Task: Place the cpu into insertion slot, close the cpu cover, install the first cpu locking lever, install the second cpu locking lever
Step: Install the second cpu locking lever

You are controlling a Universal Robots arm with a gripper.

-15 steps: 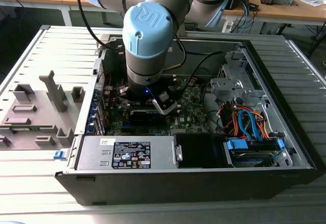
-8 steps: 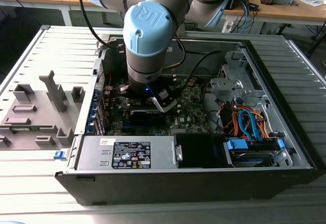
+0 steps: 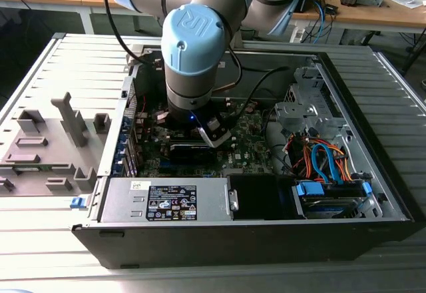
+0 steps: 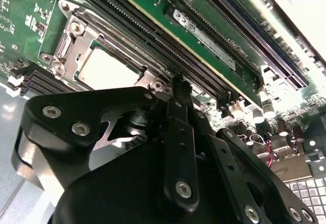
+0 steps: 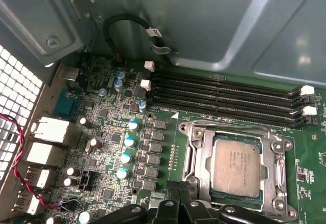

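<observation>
Green board w/ cpu (image 5: 238, 164) under cpu cover (image 5: 277, 155); end effector (image 5: 178, 189) pinched together, empty.

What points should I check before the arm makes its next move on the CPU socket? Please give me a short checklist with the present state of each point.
1. The cpu lies in the insertion slot: ok, it sits flat and square in both wrist views.
2. The cpu cover is down around the chip: ok, the frame lies flat and the chip shows through its window.
3. Locking levers are latched: cannot tell from these views.
4. The gripper holds nothing: ok, its fingertips meet at the socket's edge with nothing between them.
5. The memory slots beside the socket are free of the gripper: ok.
6. The red and black cable is away from the socket: ok.
</observation>
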